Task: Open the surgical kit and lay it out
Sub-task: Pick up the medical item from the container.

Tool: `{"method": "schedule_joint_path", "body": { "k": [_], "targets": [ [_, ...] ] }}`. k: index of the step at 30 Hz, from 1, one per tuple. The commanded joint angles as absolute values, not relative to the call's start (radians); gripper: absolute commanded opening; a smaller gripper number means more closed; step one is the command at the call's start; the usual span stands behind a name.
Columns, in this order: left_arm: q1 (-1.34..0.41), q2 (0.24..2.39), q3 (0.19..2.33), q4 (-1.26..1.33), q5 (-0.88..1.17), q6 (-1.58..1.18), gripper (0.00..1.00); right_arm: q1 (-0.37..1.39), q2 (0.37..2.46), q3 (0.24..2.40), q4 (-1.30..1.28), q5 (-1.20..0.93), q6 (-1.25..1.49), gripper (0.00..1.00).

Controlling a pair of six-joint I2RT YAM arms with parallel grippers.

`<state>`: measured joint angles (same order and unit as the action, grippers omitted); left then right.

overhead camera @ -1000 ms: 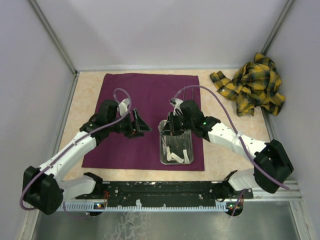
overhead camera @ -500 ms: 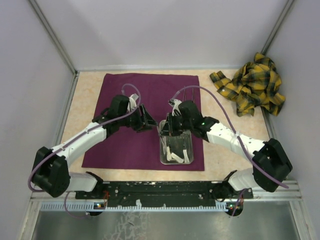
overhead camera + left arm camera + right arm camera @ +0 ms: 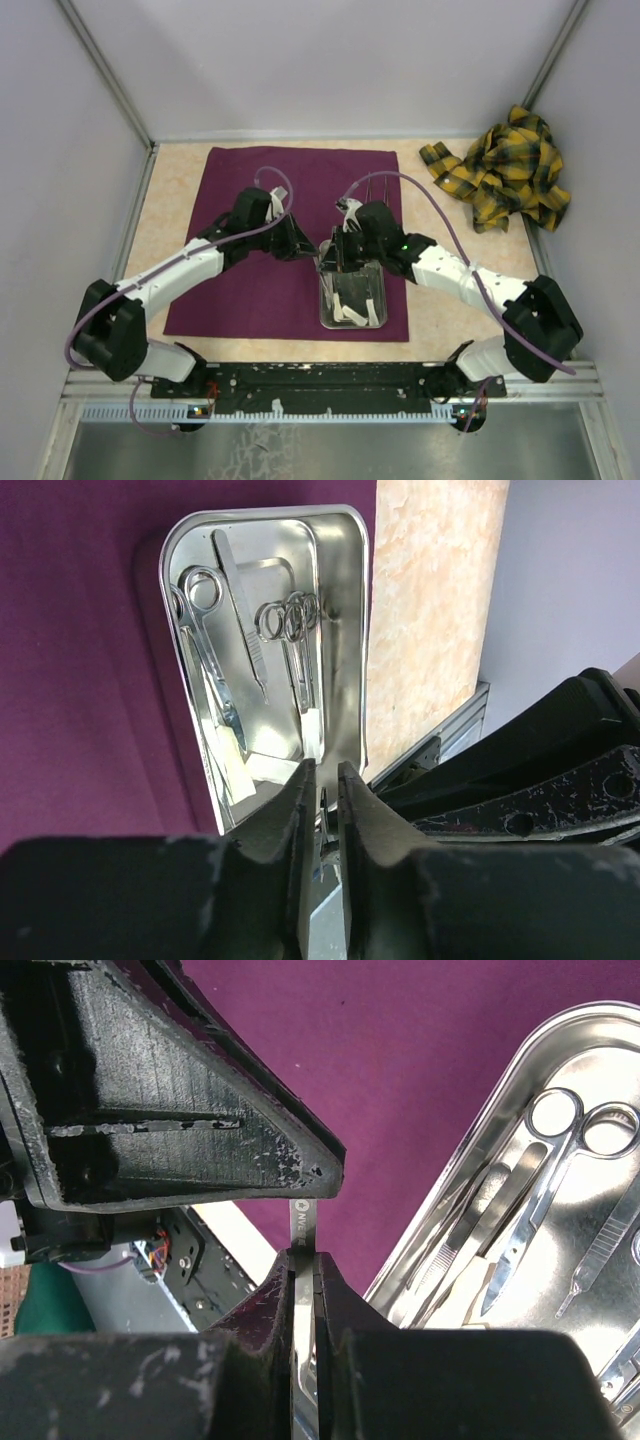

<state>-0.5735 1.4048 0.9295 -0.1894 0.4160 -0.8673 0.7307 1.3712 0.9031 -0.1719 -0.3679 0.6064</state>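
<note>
The dark purple cloth [image 3: 255,190] lies spread flat, with the shiny steel tray [image 3: 322,300] on its near right part. The tray [image 3: 364,630] holds scissors [image 3: 200,605], other thin steel tools and white pieces [image 3: 350,312]. My right gripper [image 3: 336,258] hangs over the tray's far end, shut on a flat steel forceps strip [image 3: 303,1222] that sticks up from its jaws. My left gripper [image 3: 308,250] has reached in beside it. Its jaws [image 3: 322,768] stand a narrow gap apart around the thin metal end, with light still showing beside the metal.
A crumpled yellow-and-black plaid cloth [image 3: 505,170] lies at the back right corner. Grey walls close in the beige table on three sides. The black base rail [image 3: 330,380] runs along the near edge.
My left arm has swung right, up to the right gripper, and its jaws have narrowed from wide open to a slim gap. The right arm and the tray have stayed put.
</note>
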Motion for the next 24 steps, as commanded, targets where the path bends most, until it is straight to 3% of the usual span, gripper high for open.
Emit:
{"method": "schedule_joint_path", "body": {
  "k": [1, 4, 12, 18, 24],
  "targets": [
    [-0.588, 1.420, 0.973, -0.182, 0.394, -0.858, 0.15, 0.736, 1.374, 0.931, -0.125, -0.363, 0.606, 0.00],
    [-0.594, 1.436, 0.989, -0.196, 0.387, -0.851, 0.00, 0.737, 1.374, 0.931, -0.124, -0.358, 0.607, 0.00],
    [-0.601, 1.474, 1.037, -0.225, 0.359, -0.836, 0.00, 0.735, 1.373, 0.942, -0.141, -0.341, 0.612, 0.01],
    [-0.601, 1.582, 1.176, -0.284, 0.330, -0.782, 0.00, 0.682, 1.308, 0.955, -0.231, -0.316, 0.596, 0.33],
    [-0.602, 1.775, 1.428, -0.397, 0.268, -0.695, 0.00, 0.566, 1.175, 0.956, -0.367, -0.300, 0.568, 0.42]
  ]
}}
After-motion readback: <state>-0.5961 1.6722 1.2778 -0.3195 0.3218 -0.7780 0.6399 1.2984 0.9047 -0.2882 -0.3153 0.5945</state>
